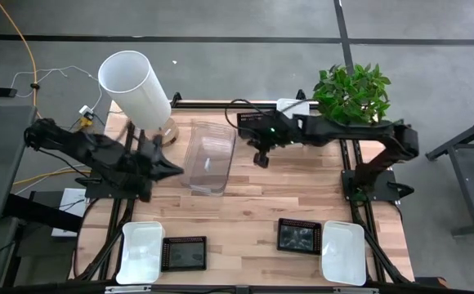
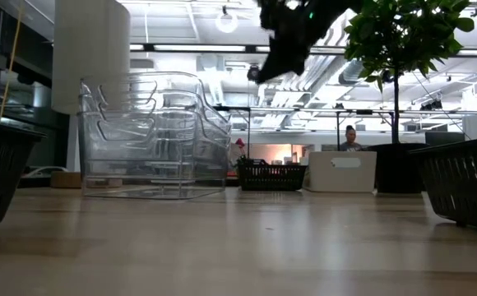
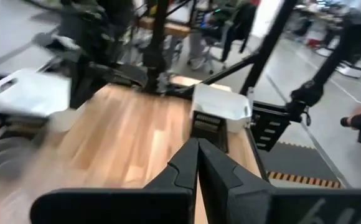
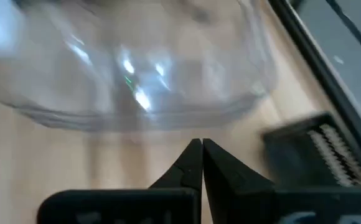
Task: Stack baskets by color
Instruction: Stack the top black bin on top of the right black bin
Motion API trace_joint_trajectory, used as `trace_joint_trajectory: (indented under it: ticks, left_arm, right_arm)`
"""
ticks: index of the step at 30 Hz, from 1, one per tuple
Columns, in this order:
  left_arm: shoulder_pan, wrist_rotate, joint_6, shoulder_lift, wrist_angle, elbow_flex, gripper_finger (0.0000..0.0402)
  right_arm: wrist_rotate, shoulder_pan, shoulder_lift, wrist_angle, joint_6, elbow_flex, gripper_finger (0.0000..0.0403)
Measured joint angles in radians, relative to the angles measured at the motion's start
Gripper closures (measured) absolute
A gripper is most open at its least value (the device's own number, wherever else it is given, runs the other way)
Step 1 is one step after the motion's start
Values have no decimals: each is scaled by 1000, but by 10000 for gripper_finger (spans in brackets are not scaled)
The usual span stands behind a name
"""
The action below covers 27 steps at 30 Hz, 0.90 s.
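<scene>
Baskets along the bottom edge of the high view come first for you: a white basket [image 1: 140, 251] at lower left with a black basket [image 1: 184, 252] just beside it, and at lower right a second black basket [image 1: 299, 235] next to a second white basket [image 1: 342, 251]. None of these four is nested in another, so you can judge the white pair and the black pair as not yet done.

Farther up, near the middle of the frame, the clear baskets [image 1: 210, 157] sit on the wooden table [image 1: 261, 208]; the low view shows several see-through rims nested one inside another, so that colour looks stacked already. You have roughly one colour done and two left.

Your left gripper [image 1: 172, 169] is just to the left of the clear stack, fingers pressed together and holding nothing. Your right gripper [image 1: 261, 157] is just to the right of the stack, raised above the table in the low view, its fingers also together and empty.

At the upper part of the frame, a tall white cylinder [image 1: 135, 88] stands behind the left arm and a potted plant [image 1: 352, 91] stands behind the right arm. Neither sits between the grippers and the bottom-row baskets, though you should judge the clear stack itself as the nearest thing either arm could brush.
</scene>
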Motion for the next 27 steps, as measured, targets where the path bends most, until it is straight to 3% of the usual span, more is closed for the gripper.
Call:
trace_joint_trajectory:
  ticks: [8,11,17,27]
  left_arm:
    - [24,5,115,40,666,-319,401]
    - [54,11,112,42,786,-390,401]
    - [98,66,90,38,799,-410,401]
    - [107,78,88,38,798,-409,401]
  right_arm:
    - [-44,170,-87,206,141,-100,403]
    - [-3,217,-89,224,159,-100,403]
    - [42,256,-90,222,173,-100,403]
    - [-3,256,-90,225,244,-100,403]
